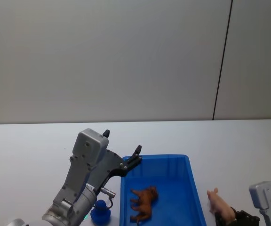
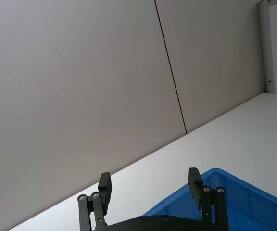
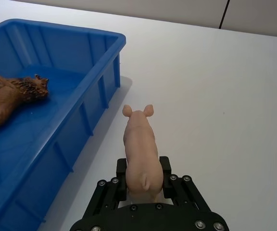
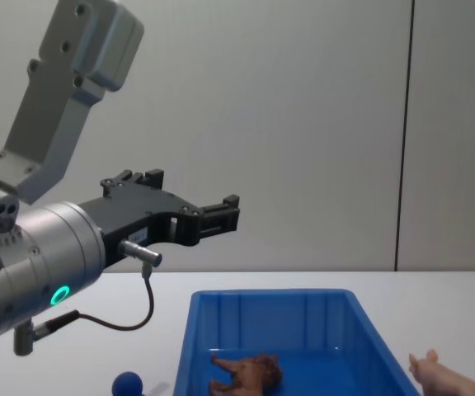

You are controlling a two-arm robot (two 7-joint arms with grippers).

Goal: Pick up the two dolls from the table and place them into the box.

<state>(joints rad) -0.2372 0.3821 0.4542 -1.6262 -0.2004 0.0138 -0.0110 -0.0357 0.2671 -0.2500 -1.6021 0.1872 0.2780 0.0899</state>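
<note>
My right arm enters at the lower right corner of the head view. Its grey wrist housing stands upright, and my right gripper reaches toward the left of the frame, low over the flat plain white tabletop. In the right wrist view its jaws are drawn in narrow on the rump of the pale pink smooth plastic pig, with a black finger pressed to each flank. The pig's snout points away from me. I cannot tell whether its feet touch the tabletop.

The pig is just right of the bright blue rectangular plastic bin, apart from its ribbed wall. Inside the bin, low and centre in the head view, the brown shaggy-maned lion figurine lies on its side on the floor. A small dark blue rounded object sits just left of the bin at the bottom edge.

My left arm rises from the lower left, bent at the elbow. In the chest view the forearm is held high, with my left gripper pointing right, above the bin's far left corner. Its jaws are spread wide and hold nothing.

Beyond the tabletop stands a plain grey wall with one dark vertical seam at the right.
</note>
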